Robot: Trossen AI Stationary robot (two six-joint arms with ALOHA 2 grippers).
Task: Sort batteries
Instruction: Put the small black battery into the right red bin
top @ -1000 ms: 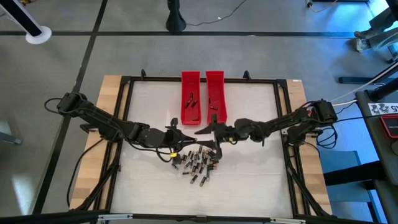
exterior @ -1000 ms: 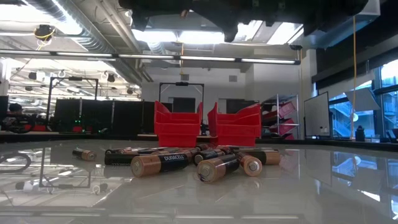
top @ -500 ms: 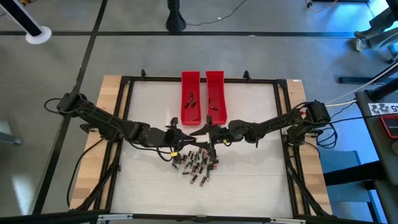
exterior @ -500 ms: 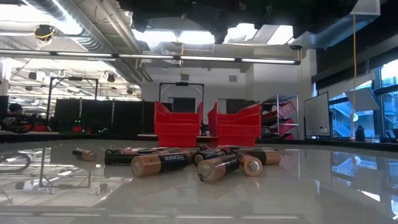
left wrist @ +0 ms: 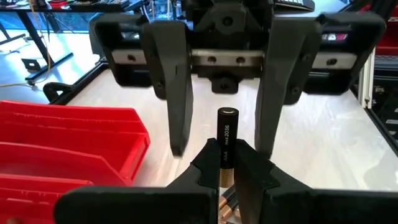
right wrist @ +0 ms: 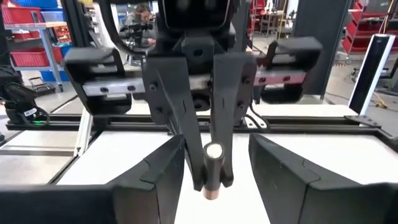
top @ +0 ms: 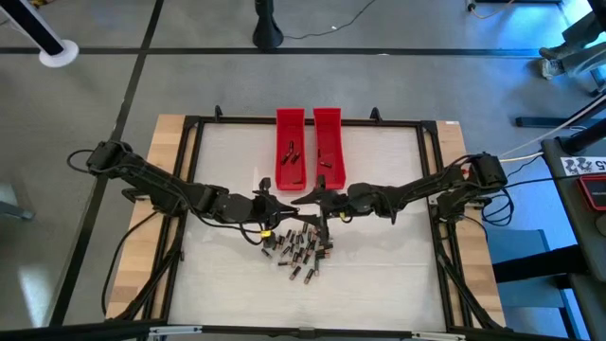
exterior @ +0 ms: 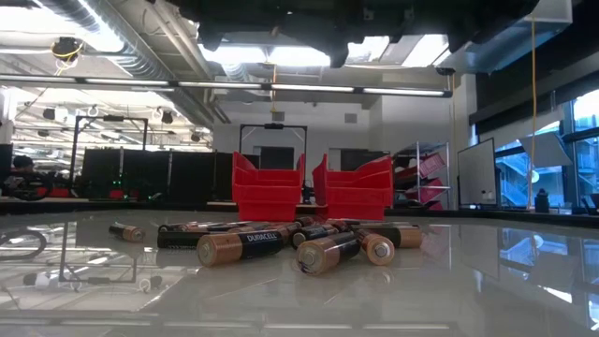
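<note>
Arms stretched inward from both table edges, elbows low, wrists meeting nose to nose just above the near ends of two red trays point(top: 308, 152). Left gripper point(top: 282, 201) pinched tight on a single AAA battery point(left wrist: 225, 147), held upright between its fingertips and pointed toward the opposite arm. Right gripper point(top: 311, 199) facing it, fingers point(right wrist: 154, 180) spread apart on either side of that same battery point(right wrist: 212, 169), not touching it. Both grippers hovering clear of the tabletop, seen from table height only as dark shapes along the upper edge.

Loose batteries point(top: 299, 251) heaped in a small scatter on the white table point(top: 379, 284), just in front of the two grippers; at table level, copper-and-black cells point(exterior: 281, 243) lying on their sides, several touching, one stray point(exterior: 126, 231) set apart. A few more batteries point(top: 290, 152) resting inside the left-hand tray, and at least one in its neighbour point(top: 325, 161). Trays side by side, slightly apart, at the table's far middle.
</note>
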